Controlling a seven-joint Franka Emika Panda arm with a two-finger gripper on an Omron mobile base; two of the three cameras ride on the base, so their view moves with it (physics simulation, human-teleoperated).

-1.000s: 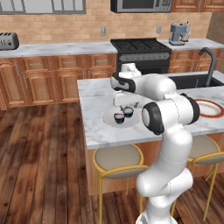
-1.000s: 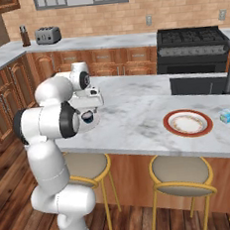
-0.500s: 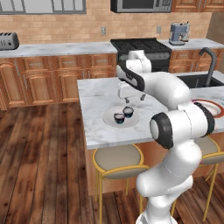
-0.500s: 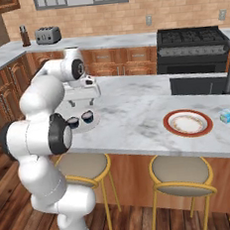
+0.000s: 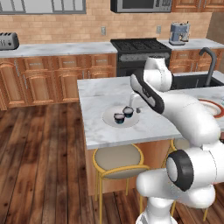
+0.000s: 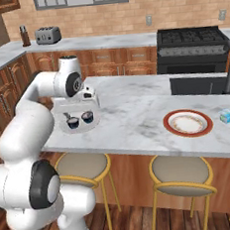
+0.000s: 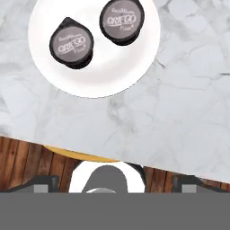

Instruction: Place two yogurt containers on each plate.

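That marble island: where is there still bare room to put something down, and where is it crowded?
The broad marble stretch between the pale plate and the red-rimmed plate lies bare. The red-rimmed plate's centre is free too. It is crowded on the pale plate, where two dark yogurt cups sit side by side under the open gripper.

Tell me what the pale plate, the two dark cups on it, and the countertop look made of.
Pale plate: probably glazed ceramic, smooth, plain, softly shaded. Dark cups: likely plastic with matte grey printed foil-type lids. Countertop: marble or marble-look stone, polished, grey veining on white.
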